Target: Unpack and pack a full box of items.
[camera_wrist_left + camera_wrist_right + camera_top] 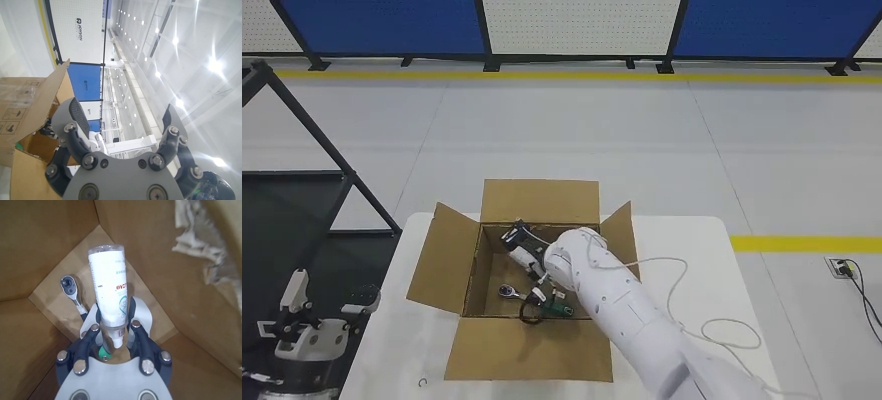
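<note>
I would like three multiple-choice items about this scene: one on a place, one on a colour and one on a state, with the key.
1. Where does the ratchet wrench lie?
A. on an outer flap of the box
B. on the floor inside the cardboard box
C. hanging over the box's rim

2. What colour is most of the label on the bottle?
A. white
B. black
C. orange

3. How is the right gripper?
A. open and empty
B. shut on the wrench
C. shut on the bottle

Key:
1 B, its head rests on the brown box bottom.
2 A, the label is white with little print.
3 C, both fingers press the bottle's sides near its neck.
</note>
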